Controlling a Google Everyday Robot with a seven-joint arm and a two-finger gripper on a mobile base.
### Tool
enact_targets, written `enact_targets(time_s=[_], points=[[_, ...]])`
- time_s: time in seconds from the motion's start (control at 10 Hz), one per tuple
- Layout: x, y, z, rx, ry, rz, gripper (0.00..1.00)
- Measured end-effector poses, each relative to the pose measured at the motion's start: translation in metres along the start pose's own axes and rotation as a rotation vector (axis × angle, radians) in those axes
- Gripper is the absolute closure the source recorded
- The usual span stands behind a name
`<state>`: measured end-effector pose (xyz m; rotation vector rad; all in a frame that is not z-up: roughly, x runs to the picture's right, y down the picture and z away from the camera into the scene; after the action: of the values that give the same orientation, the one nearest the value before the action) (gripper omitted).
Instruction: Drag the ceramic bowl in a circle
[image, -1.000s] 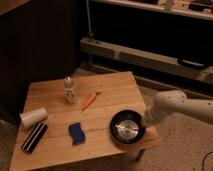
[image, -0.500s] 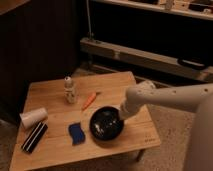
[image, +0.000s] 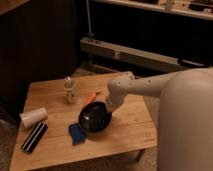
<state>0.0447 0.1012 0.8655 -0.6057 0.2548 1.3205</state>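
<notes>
The ceramic bowl, round, shallow and glossy black, sits on the wooden table near its middle, its left edge touching or just over the blue sponge. My white arm reaches in from the right. My gripper is at the bowl's upper right rim, pointing down onto it.
A white paper cup lies on its side at the left edge. A black striped flat object lies below it. A small bottle stands at the back left. An orange toy carrot lies just behind the bowl.
The bowl has slid left across the table, from the right side to the middle, now against the blue sponge. My arm has followed it left and fills more of the right side.
</notes>
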Motion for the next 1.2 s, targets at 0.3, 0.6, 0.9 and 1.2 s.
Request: enact_targets(time_s=[0.3,0.6,0.9,1.2], points=[[-0.001,-0.069,0.006,0.032,0.012,0.126,0.81],[0.027,-0.137,0.003,0.059,0.016,0.266,0.81],[0.064,-0.185,-0.013,0.100,0.009,0.360,0.81],[0.101,-0.168,-0.037,0.120,-0.022,0.297,0.81]])
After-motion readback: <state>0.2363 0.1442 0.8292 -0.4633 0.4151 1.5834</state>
